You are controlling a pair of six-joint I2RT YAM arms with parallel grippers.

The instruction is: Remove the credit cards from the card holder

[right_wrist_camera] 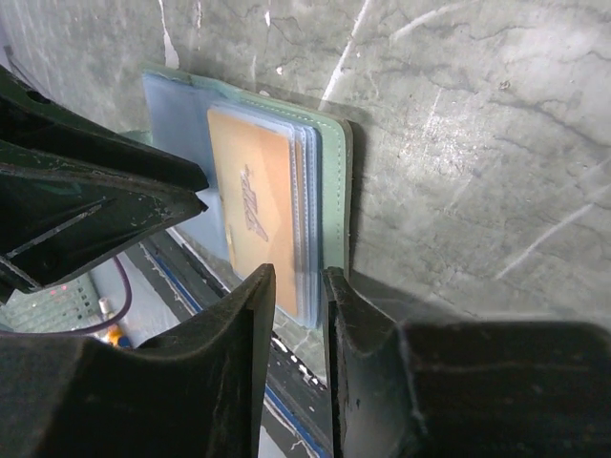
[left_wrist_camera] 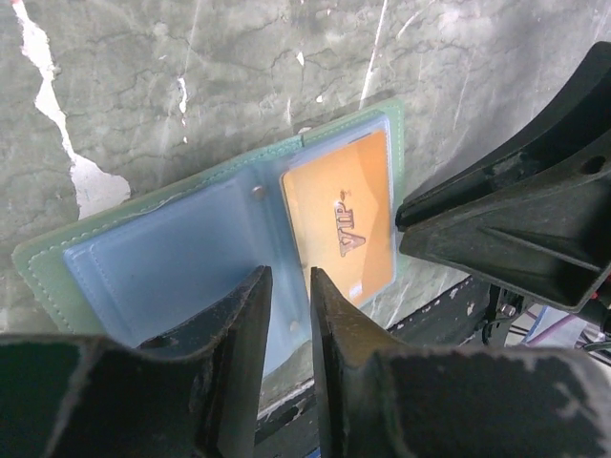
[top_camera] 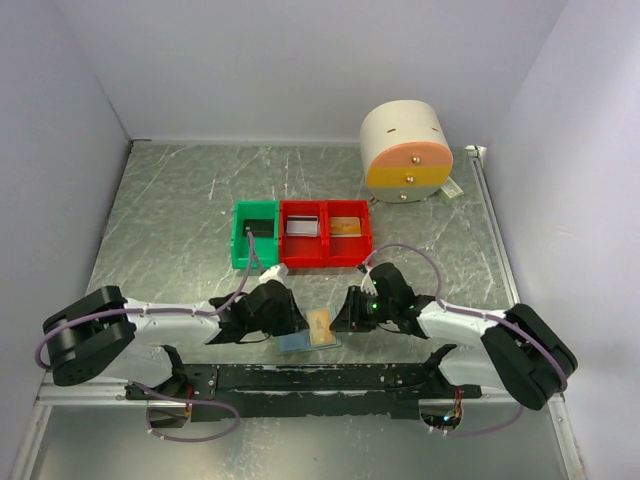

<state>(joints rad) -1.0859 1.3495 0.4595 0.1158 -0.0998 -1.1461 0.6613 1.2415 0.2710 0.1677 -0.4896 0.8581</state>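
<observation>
Pinning step: card holder (top_camera: 303,339) at near table (top_camera: 180,200) edge is straddled by narrow-jawed left gripper (left_wrist_camera: 286,279) and right gripper (right_wrist_camera: 299,279), hold unclear; orange card (left_wrist_camera: 342,224) must be slid out

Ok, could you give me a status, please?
Left gripper astride card holder edge; right gripper over its side. Orange credit card in pocket. Nothing blocking.

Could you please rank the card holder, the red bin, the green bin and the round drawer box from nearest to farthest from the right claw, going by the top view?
1. card holder, just left of the right claw, at the near edge.
2. red bin, straight beyond, mid-table.
3. green bin, beyond and farther left.
4. round drawer box, back right.
</observation>
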